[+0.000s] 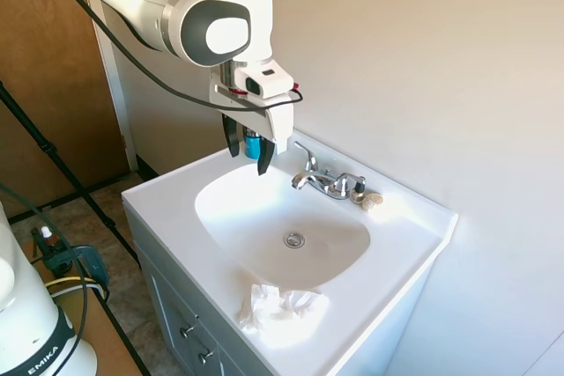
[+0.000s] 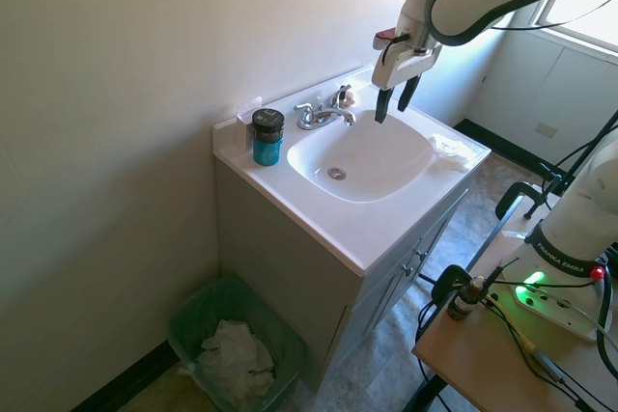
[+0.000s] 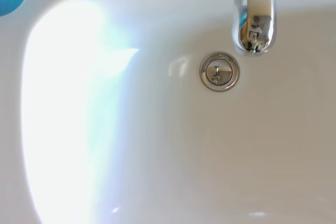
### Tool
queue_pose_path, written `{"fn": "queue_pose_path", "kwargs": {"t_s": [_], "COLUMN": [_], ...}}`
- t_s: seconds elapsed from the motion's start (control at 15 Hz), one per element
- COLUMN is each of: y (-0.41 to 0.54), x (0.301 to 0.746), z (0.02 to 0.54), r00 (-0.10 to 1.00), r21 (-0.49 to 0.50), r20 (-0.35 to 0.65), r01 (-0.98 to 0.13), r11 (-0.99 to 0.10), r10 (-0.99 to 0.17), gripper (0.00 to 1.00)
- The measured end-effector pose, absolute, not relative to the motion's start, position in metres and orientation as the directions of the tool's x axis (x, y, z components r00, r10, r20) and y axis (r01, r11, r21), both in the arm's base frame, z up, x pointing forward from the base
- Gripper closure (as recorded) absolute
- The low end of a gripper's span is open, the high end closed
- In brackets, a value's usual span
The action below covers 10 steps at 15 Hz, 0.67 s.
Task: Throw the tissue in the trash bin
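Note:
The tissue [image 1: 282, 310] [image 2: 451, 149], a crumpled white wad, lies on the sink counter at the basin's front edge. My gripper [image 1: 248, 148] [image 2: 396, 99] hangs open and empty above the far side of the basin, well apart from the tissue. The trash bin [image 2: 198, 308], lined green and holding white paper, stands on the floor beside the vanity, against the wall. The wrist view shows only the basin, the drain [image 3: 219, 71], the faucet spout [image 3: 253, 19] and the edge of the blue jar.
A chrome faucet [image 1: 324, 181] [image 2: 323, 114] stands behind the white sink basin [image 1: 220, 217]. A blue jar with a black lid [image 2: 267, 137] [image 1: 252, 143] sits on the counter corner. A small beige lump [image 1: 371, 201] lies by the faucet. Walls close in behind the vanity.

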<state>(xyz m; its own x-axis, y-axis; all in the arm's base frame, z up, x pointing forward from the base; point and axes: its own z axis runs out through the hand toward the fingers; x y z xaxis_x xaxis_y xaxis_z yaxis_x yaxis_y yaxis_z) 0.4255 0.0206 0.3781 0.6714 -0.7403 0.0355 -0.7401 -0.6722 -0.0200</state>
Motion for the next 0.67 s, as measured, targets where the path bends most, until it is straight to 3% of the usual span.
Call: {"fn": "queue_pose_path", "kwargs": {"t_s": [0.33, 0.67], "y": [0.008, -0.052], "x": [0.426, 0.408], "z": [0.376, 0.362], "r00": [0.651, 0.537], "r21": [-0.006, 0.008], "r20": [0.041, 0.023], "r01": [-0.758, -0.844], "r11": [-0.652, -0.537], "r10": [-0.758, -0.843], "gripper": [0.00, 0.00]}}
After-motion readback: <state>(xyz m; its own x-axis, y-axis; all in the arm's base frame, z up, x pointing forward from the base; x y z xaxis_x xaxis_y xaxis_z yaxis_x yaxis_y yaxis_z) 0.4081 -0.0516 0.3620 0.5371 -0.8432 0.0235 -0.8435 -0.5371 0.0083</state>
